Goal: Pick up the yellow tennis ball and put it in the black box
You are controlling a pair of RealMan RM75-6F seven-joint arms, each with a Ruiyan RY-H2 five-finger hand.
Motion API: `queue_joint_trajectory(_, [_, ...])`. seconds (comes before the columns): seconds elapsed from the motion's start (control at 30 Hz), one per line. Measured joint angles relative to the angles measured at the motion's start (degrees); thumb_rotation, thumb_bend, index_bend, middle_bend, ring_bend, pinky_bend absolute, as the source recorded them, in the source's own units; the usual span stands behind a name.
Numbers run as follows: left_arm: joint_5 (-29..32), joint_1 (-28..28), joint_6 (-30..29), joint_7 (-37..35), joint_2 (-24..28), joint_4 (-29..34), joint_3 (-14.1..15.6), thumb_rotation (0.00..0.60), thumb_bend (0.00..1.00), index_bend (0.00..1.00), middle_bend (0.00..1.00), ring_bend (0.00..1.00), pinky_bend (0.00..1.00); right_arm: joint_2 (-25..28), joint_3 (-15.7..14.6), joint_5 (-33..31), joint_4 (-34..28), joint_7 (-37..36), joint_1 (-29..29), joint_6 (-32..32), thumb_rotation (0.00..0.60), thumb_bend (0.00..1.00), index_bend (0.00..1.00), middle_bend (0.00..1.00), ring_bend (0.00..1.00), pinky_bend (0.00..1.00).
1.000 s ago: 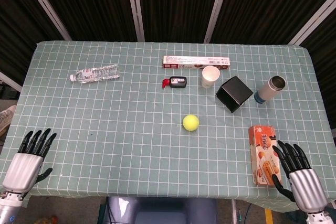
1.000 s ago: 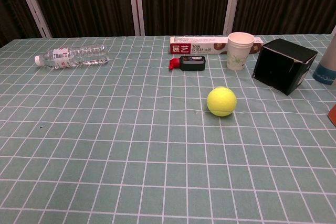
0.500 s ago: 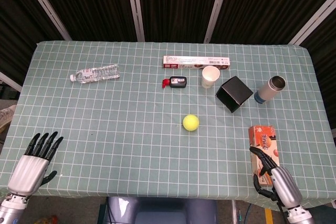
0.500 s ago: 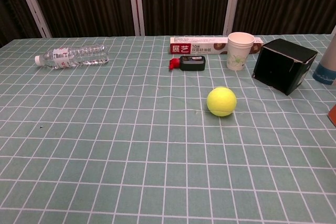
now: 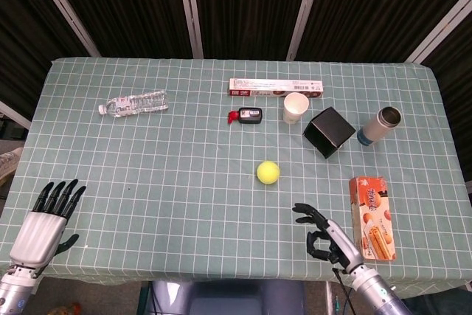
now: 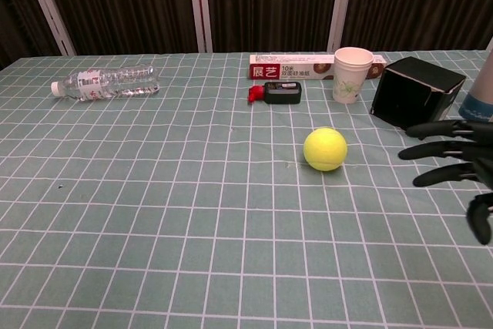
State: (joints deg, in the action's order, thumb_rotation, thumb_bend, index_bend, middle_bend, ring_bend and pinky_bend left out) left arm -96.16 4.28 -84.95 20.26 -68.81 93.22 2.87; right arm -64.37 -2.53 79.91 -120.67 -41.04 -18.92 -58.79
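Fingers of the right robot hand (image 5: pixel 322 234) are spreading apart near the front edge of the desk (image 5: pixel 184 204), and they are holding nothing. In the chest view they are pointing to the left, toward the middle of the desk. The left robot hand (image 5: pixel 46 219) is hanging at the front left corner, also open and empty, and it is well apart from everything the task needs.

Going further from the robot, the yellow tennis ball (image 5: pixel 268 172) is lying alone on the checked cloth. From the right robot hand it is lying ahead and to the left, and no object is standing between them, so this hand is much the nearer one and I think it should do the picking. A ball has no long axis, so any direction of grasp is possible; a push from the side may make it roll. To the right of this hand the orange snack box (image 5: pixel 373 217) is lying flat, just beside its path.

Behind the ball and to the right, the black box (image 5: pixel 330 132) is standing turned at an angle. Its opening seems to be facing up and to the front, but I cannot tell exactly. The paper cup (image 5: pixel 296 108) is standing just beside it on the left and the steel tumbler (image 5: pixel 380 126) near on the right, so the room for lowering the ball is narrow.
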Motion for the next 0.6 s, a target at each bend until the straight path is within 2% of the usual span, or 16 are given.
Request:
queue_joint_trajectory(0.13, [0.7, 0.1, 0.4, -0.2, 0.1, -0.1, -0.2, 0.6, 0.13, 0.0, 0.0, 0.0, 0.0, -2.9, 3.6, -8.9, -0.9, -1.6, -3.6, 5.0, 0.6, 0.78, 0.12, 0.16, 0.21, 0.57])
queue_joint_trajectory(0.3, [1.7, 0.4, 1.0, -0.1, 0.2, -0.1, -0.6, 0.6, 0.13, 0.0, 0.0, 0.0, 0.0, -6.4, 7.4, -16.8, 0.1, -1.5, -7.3, 8.8, 0.6, 0.78, 0.12, 0.16, 0.21, 0.57])
queue_joint_trajectory(0.6, [2.0, 0.3, 0.4, -0.4, -0.1, -0.1, -1.0, 0.6, 0.13, 0.0, 0.0, 0.0, 0.0, -13.8, 13.5, -31.2, 7.1, -1.6, -13.0, 13.6, 0.6, 0.78, 0.11, 0.16, 0.21, 0.55])
